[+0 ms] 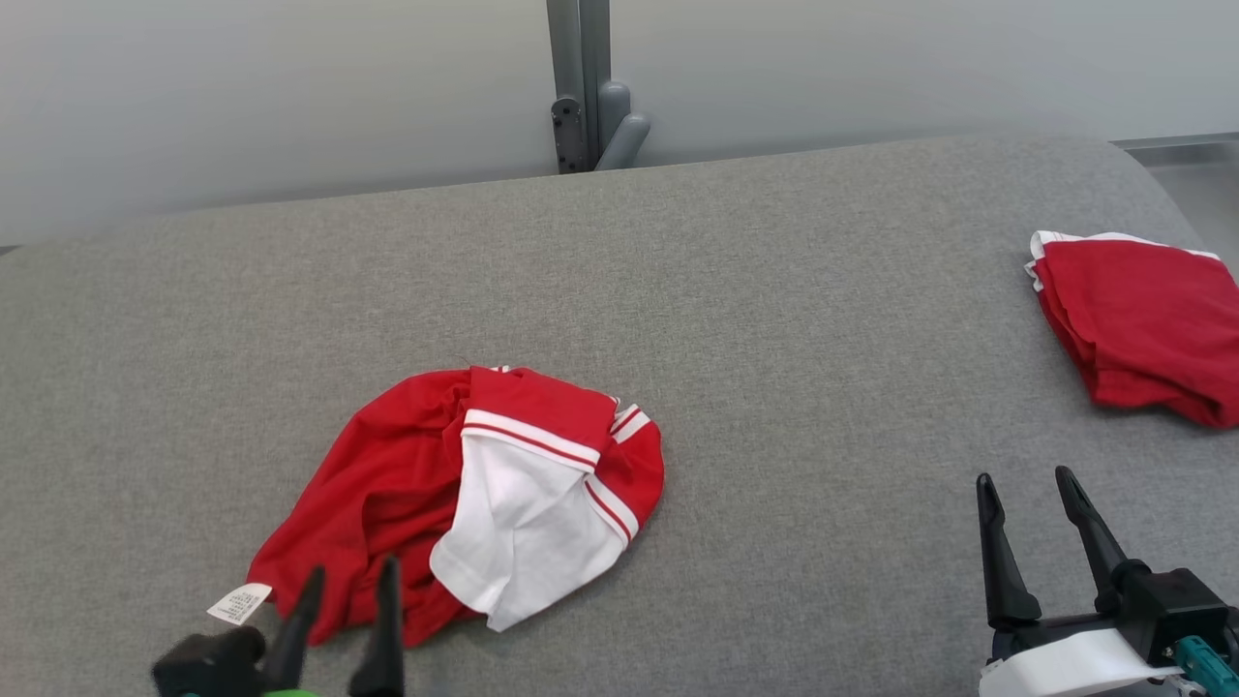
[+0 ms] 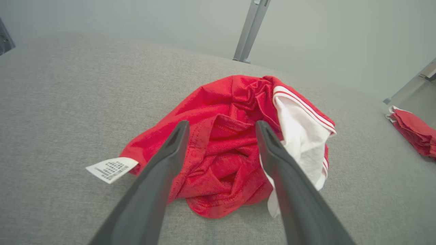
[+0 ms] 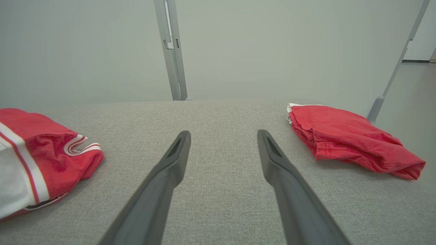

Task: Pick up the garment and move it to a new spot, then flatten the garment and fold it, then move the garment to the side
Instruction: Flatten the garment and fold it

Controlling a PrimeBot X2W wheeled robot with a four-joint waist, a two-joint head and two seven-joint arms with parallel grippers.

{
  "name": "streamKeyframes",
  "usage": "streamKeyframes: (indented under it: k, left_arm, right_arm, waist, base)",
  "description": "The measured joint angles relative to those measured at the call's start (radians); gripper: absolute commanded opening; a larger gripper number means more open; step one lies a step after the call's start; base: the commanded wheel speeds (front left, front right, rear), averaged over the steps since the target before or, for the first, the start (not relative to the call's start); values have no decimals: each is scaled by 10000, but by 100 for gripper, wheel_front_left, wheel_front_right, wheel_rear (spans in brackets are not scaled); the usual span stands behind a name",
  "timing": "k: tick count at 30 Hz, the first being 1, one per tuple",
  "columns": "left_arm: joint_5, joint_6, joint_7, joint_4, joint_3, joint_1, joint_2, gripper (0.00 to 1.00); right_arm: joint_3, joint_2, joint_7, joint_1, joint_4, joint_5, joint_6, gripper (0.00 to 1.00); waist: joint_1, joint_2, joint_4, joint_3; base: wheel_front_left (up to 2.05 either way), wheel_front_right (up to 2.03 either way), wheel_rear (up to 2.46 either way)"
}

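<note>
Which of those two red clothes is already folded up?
The plain red garment at the far right, folded into a neat stack. The other garment, red with white, lies crumpled by the left gripper.

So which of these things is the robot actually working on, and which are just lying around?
Job in hand: crumpled red-and-white garment; left gripper, open at its near edge; right gripper, open, apart.
Lying about: folded red garment at the right end of the table; grey post behind it.

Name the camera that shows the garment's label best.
Left wrist view: the label juts from the garment, large, print visible. Head view shows it small, near the left gripper. Right wrist view catches the garment's striped edge.
</note>
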Motion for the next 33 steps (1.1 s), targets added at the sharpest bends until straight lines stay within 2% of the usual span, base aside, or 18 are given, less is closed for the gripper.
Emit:
streamKeyframes:
  k: [6,7,13,20,21,22,23,25,26,27,28,29,31,32,33]
  left_arm:
    - [-456,-696,537,1354,-888,-70,-1091,100]
    - [-456,-696,537,1354,-888,-70,-1091,100]
    - [-1041,-1361,736,2734,-988,-452,-1732,100]
    - [-1060,-1749,610,3532,-980,-918,-1994,98]
    - [-1060,-1776,637,3557,-995,-937,-2002,64]
    - [-1060,-1774,639,3559,-1011,-938,-2013,45]
    - [-1060,-1770,663,3545,-1035,-938,-2010,38]
    - [-1055,-1678,709,3436,-1070,-936,-1977,38]
    - [-1055,-1634,729,3336,-1070,-934,-1956,45]
    - [-1051,-1582,754,3229,-1072,-925,-1916,60]
    - [-1043,-1536,790,3093,-1064,-898,-1864,70]
    - [-1032,-1475,848,2953,-1085,-869,-1795,72]
    - [-982,-1365,932,2644,-1101,-815,-1645,64]
    - [-976,-1319,980,2491,-1104,-814,-1586,51]
    - [-961,-1283,1057,2328,-1122,-814,-1546,43]
  right_arm:
    - [17,-2,0,129,-36,2,0,100]
    - [17,-2,0,129,-36,2,0,100]
    - [69,0,0,221,10,21,0,100]
    - [63,-2,0,208,33,31,0,100]
    - [58,0,0,208,33,31,0,100]
    - [50,0,0,208,33,31,0,100]
    - [40,-2,0,208,35,29,0,100]
    - [31,-2,0,209,48,29,0,100]
    - [21,-2,0,209,54,31,0,100]
    - [15,-2,0,212,61,31,0,100]
    - [12,-2,0,214,71,31,0,100]
    - [12,-2,0,215,79,31,0,100]
    - [6,-2,0,218,86,35,0,100]
    - [8,0,0,218,88,52,0,100]
    - [0,-2,0,220,94,81,0,100]
  waist:
    - [0,0,-189,-209]
    - [0,0,-189,-209]
    - [0,0,-284,-232]
    - [0,0,-439,-244]
    - [0,0,-463,-248]
    - [0,0,-487,-254]
    - [0,0,-509,-260]
    - [0,0,-547,-267]
    - [0,0,-559,-269]
    - [0,0,-567,-271]
    - [0,0,-572,-274]
    - [0,0,-575,-277]
    - [0,0,-570,-278]
    - [0,0,-562,-281]
    - [0,0,-553,-286]
  base:
    - [0,0,0]
    - [0,0,0]
    - [0,0,0]
    - [0,0,0]
    - [0,0,0]
    - [0,0,0]
    - [0,0,0]
    - [0,0,0]
    - [0,0,0]
    - [0,0,0]
    - [0,0,0]
    - [0,0,0]
    - [0,0,0]
    - [0,0,0]
    - [0,0,0]
